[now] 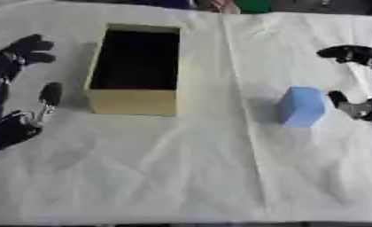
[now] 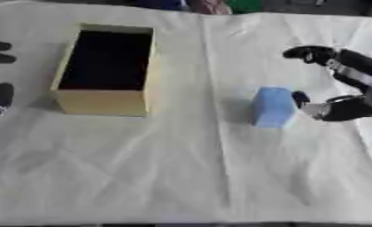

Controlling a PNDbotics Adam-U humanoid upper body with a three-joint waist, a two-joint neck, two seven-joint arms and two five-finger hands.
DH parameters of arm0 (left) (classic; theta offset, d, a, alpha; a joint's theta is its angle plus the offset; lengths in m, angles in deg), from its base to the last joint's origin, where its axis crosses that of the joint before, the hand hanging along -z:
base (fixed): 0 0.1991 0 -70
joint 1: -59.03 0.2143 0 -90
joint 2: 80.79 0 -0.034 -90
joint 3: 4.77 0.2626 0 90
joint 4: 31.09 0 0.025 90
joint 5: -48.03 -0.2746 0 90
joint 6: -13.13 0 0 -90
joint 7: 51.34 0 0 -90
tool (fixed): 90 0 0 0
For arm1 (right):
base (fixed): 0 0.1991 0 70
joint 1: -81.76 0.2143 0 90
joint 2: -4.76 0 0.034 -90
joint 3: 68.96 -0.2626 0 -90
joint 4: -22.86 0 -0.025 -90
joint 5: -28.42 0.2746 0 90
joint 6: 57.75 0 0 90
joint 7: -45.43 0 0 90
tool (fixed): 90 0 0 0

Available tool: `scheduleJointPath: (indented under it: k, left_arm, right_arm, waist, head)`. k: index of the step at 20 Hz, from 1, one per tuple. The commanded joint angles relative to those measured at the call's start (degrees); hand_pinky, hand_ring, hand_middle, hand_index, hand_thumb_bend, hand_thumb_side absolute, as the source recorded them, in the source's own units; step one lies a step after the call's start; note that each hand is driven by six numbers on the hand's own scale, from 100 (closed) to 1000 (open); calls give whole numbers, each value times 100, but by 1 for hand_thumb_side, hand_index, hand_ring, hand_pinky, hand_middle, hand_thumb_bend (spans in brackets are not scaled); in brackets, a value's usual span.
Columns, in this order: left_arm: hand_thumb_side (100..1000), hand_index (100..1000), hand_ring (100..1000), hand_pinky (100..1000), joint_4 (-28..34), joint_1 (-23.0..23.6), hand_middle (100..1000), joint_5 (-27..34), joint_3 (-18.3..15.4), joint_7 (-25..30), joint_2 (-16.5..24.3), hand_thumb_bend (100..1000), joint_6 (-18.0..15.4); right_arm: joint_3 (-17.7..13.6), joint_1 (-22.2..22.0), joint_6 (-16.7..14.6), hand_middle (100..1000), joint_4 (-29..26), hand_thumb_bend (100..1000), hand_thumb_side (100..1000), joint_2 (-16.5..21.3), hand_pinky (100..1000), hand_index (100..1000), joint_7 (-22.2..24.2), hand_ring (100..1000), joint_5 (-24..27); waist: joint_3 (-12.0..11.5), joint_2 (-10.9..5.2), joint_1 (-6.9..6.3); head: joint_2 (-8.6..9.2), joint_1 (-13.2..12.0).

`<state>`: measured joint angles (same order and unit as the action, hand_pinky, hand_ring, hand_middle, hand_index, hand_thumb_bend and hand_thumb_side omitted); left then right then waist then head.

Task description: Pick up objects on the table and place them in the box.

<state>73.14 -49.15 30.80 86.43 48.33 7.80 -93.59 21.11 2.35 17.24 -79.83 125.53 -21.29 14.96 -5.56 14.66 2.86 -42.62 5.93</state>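
Note:
A light blue block (image 2: 272, 107) stands upright on the white cloth, right of centre. My right hand (image 2: 346, 84) is just to its right, open, thumb tip close to the block's right face and fingers spread above and behind; nothing is held. The tan open-topped box (image 1: 136, 71) sits at the back left, its inside dark, and I cannot see anything in it. My left hand (image 1: 15, 119) hovers open above the table at the left edge, well clear of the box, fingers relaxed and apart.
A wrinkled white cloth (image 1: 189, 173) covers the whole table, with a fold line running down the middle between box and block. Coloured shapes show along the far edge of the table.

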Motion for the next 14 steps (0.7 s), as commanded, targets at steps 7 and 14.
scheduleJointPath:
  k: [7, 14]
  left_arm:
    - [585, 960, 787, 888, 59, -55, 813, 4, -10, 11, 37, 253, -6]
    - [586, 960, 788, 888, 57, -61, 814, 9, -2, 20, 39, 250, -10]
  right_arm:
    - [-2, 4, 21, 971, -165, 100, 295, 250, 950, 1000, 130, 1000, -62]
    - [84, -19, 45, 970, -152, 100, 365, 230, 950, 1000, 256, 1000, -91]
  waist:
    - [8, -70, -13]
    - [11, -72, -13]
  head:
    - [95, -11]
    - [114, 3]
